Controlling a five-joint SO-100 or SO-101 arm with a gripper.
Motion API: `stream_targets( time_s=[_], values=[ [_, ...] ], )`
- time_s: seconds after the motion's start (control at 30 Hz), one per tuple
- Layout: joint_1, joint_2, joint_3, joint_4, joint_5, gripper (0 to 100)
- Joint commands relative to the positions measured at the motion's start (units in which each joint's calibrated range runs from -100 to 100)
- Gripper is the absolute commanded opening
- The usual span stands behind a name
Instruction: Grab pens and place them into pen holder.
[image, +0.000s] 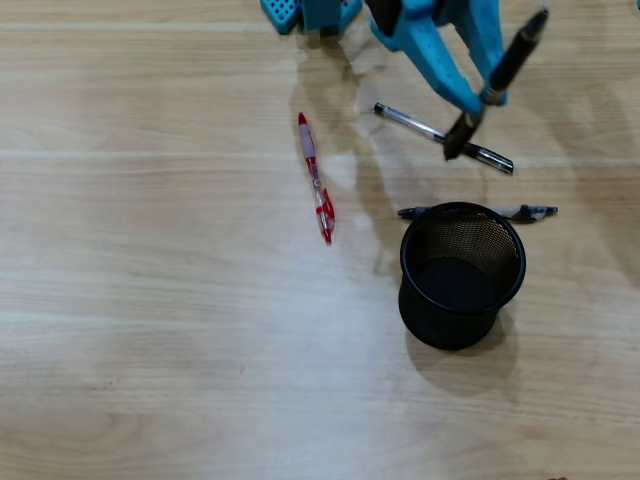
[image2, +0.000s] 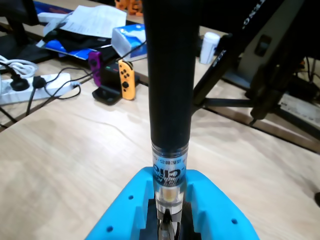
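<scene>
While the blue gripper holds its fingers clamped on a black pen, that pen hangs tilted above the worktop at about one o'clock from the pen holder. Seen from the wrist, the same pen is a matte black barrel with a clear printed band, gripped low. Directly beneath it lies a clear stick pen; a dark pen sits touching the holder's twelve o'clock rim, partly hidden. At ten o'clock, well apart, a red-and-clear pen rests. Holder: round black wire mesh; worktop: pale wood grain.
</scene>
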Motion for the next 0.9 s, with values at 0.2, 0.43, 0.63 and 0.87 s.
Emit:
stream_targets(
  time_s=[0.2,0.43,0.63,0.87],
  values=[
    [0.3,13.0,-0.2,-8.7,-2.3,2],
    [0.3,17.0,-0.1,-9.4,-2.6,2],
    [0.2,18.1,-0.1,-9.4,-2.6,13],
    [0.3,17.1,-0.1,-8.8,-2.3,13]
  ],
)
